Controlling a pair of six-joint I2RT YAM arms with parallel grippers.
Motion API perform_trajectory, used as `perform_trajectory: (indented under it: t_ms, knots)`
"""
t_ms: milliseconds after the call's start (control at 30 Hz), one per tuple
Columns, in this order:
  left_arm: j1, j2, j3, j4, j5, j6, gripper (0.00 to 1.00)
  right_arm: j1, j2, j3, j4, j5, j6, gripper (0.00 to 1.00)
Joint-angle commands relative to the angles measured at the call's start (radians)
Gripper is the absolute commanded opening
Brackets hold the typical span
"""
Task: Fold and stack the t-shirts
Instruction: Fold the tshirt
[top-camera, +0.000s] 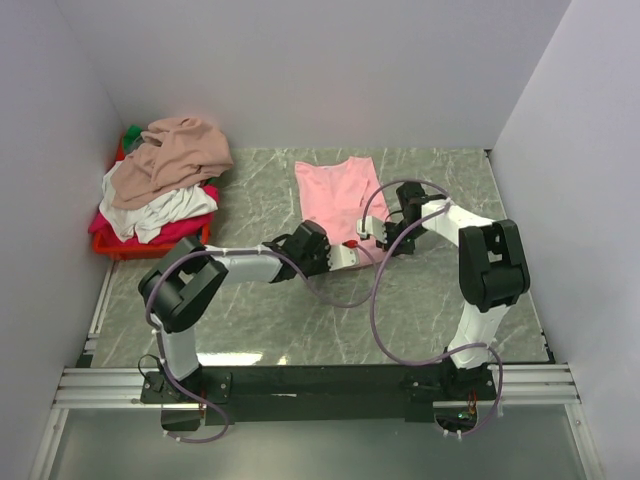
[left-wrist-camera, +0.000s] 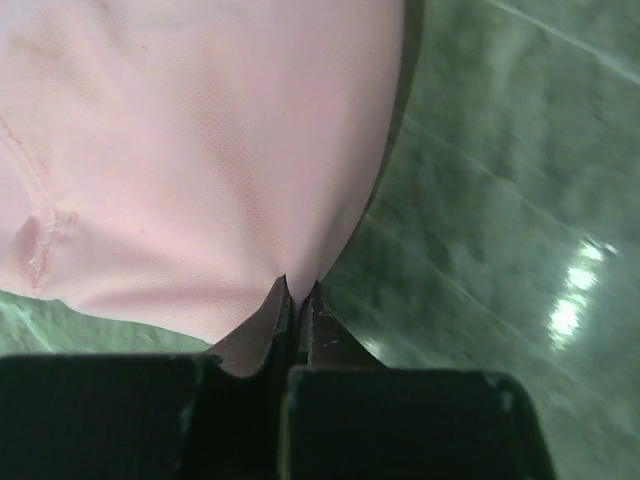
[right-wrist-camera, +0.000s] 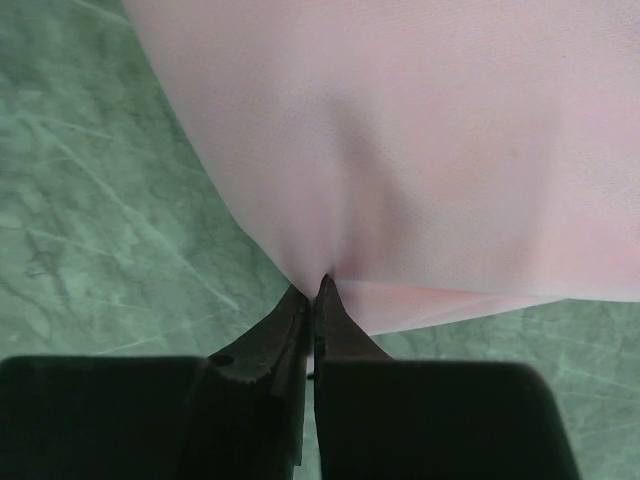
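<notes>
A light pink t-shirt (top-camera: 338, 195) lies flat on the green marbled table. Both grippers are at its near edge. My left gripper (top-camera: 352, 256) is shut on that hem; in the left wrist view its jaws (left-wrist-camera: 300, 288) pinch the pink cloth (left-wrist-camera: 200, 150) to a point. My right gripper (top-camera: 386, 240) is shut on the near right corner; in the right wrist view its tips (right-wrist-camera: 317, 283) nip the pink cloth (right-wrist-camera: 420, 130), which puckers there. More t-shirts are piled at the back left: tan (top-camera: 175, 155), white (top-camera: 160, 210), magenta (top-camera: 175, 232), a bit of green (top-camera: 132, 133).
The pile sits in a red plastic basket (top-camera: 120, 246) against the left wall. White walls close in the table (top-camera: 280, 320) on the left, back and right. Light purple cables loop from both arms over the middle.
</notes>
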Motion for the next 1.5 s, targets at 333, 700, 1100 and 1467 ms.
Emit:
perform_trajectory:
  t_ms: [333, 700, 1100, 1467]
  knots:
    - [-0.212, -0.282, -0.122, -0.374, 0.315, -0.154, 0.0, -0.027, -0.464, -0.415, -0.333, -0.112, -0.059, 0.0]
    - [-0.053, -0.318, -0.067, -0.306, 0.356, -0.041, 0.0, -0.029, -0.444, -0.134, -0.292, -0.149, 0.178, 0.0]
    - [0.302, 0.055, 0.373, -0.188, 0.37, 0.016, 0.0, -0.031, 0.162, 0.612, -0.16, -0.012, 0.515, 0.0]
    - [0.358, 0.182, 0.412, -0.006, 0.287, -0.021, 0.0, -0.034, 0.284, 0.714, 0.03, 0.063, 0.693, 0.0]
